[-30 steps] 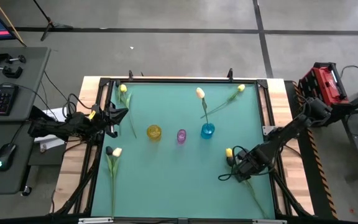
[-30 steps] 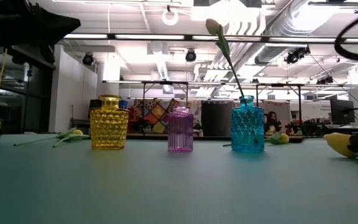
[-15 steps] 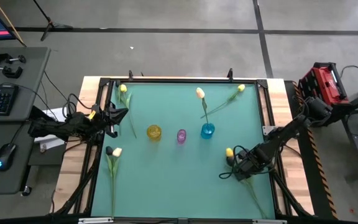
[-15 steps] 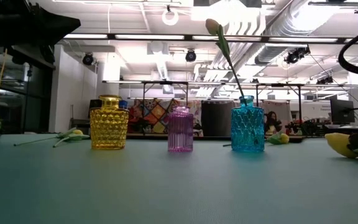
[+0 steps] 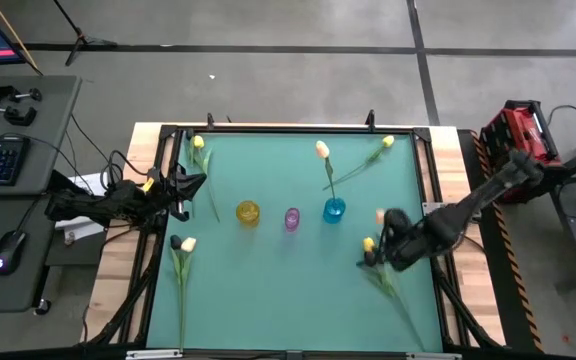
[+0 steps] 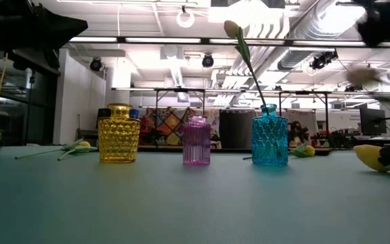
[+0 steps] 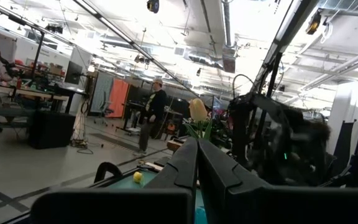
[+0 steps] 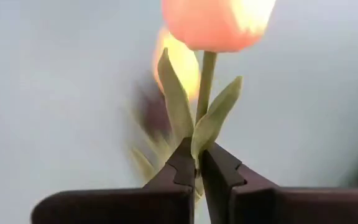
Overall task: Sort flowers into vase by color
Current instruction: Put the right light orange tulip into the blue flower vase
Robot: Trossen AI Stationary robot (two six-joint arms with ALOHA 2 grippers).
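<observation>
My right gripper (image 5: 386, 230) is over the table's right part, shut on a peach-pink tulip whose head (image 8: 217, 17) stands just beyond its fingertips. A yellow tulip (image 5: 368, 245) lies on the mat below it. Three vases stand in a row mid-table: yellow (image 5: 248, 212), pink (image 5: 292, 218) and blue (image 5: 334, 210). A tulip's stem sticks into the blue one, its head (image 5: 322, 150) leaning toward the far edge. My left gripper (image 5: 196, 183) waits shut at the table's left edge. My right gripper pinches the peach-pink tulip's stem (image 8: 199, 148) between its two fingertips, just under the head, where the leaves branch off. The fingers come slanting from the table's right. The head end is raised off the mat. The gripper hides the rest of the stem.
More tulips lie flat on the mat: far left (image 5: 198, 143), far right (image 5: 386, 142) and near left (image 5: 183, 243). A black frame (image 5: 268, 130) rims the table. In the low view the yellow tulip's head (image 6: 371, 156) lies at the right.
My right gripper has shut on the peach-pink tulip's stem. It has then risen and gone toward the vases, taking the flower's head up off the mat. The yellow tulip stays where it lay.
</observation>
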